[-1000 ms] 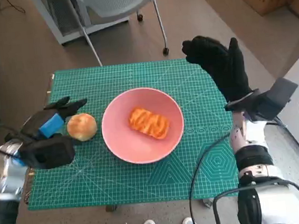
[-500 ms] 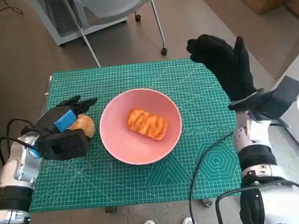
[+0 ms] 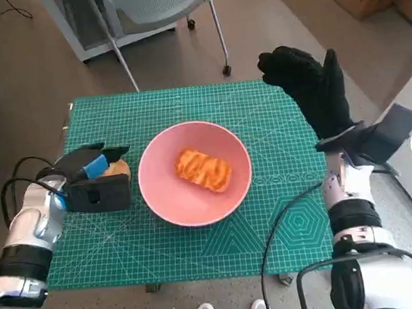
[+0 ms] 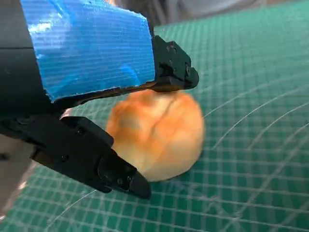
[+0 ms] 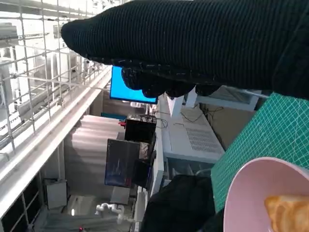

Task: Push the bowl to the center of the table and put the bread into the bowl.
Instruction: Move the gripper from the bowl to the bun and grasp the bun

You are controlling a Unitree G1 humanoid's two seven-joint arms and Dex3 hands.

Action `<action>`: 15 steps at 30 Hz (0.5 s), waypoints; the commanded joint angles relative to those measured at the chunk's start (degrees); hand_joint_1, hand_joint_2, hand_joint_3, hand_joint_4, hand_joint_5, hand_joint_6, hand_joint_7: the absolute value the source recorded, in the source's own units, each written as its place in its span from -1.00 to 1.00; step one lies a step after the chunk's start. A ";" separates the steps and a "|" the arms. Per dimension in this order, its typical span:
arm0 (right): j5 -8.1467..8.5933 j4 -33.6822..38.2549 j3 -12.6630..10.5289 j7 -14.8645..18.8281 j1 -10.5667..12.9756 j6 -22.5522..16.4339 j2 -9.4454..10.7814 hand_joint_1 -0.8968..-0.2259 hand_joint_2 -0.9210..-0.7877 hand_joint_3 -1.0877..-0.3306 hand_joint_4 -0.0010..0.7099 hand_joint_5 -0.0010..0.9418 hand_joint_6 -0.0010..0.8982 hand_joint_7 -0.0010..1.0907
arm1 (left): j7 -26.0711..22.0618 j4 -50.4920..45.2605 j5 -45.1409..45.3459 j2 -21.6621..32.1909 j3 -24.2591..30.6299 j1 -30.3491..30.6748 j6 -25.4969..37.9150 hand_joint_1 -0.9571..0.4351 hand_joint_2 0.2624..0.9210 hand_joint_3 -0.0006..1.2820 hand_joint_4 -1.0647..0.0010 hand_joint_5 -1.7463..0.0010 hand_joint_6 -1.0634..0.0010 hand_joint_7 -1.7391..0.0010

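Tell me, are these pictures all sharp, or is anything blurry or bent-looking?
Head view: sharp and evenly lit, though the wide lens makes the green mat look wider toward the robot. Left wrist view: the round bun and the left hand are soft and blurred up close. Right wrist view: the glove of the right hand is crisp, and the room behind appears sideways.

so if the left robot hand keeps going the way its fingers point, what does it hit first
The round bun: the left robot hand has fingers on either side of it. Beyond the bun lies the pink bowl. Whether the fingers already touch the bun is unclear.
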 commanded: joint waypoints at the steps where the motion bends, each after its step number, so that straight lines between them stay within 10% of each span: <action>1: -0.10 0.23 -0.05 -0.66 1.06 -0.14 -0.16 -0.32 -1.00 0.20 -0.44 -0.99 -0.23 -0.98 | -2.14 2.35 2.00 -1.43 -2.31 -2.71 3.63 0.49 0.58 -0.97 0.76 1.00 0.47 1.00; 15: -0.16 0.18 0.09 -1.28 1.23 -0.52 0.02 -0.35 -1.00 0.21 -0.44 -0.99 -0.24 -0.99 | 2.88 7.93 4.79 -2.07 -6.31 -4.91 4.38 0.46 0.77 -0.94 0.18 0.93 0.08 0.93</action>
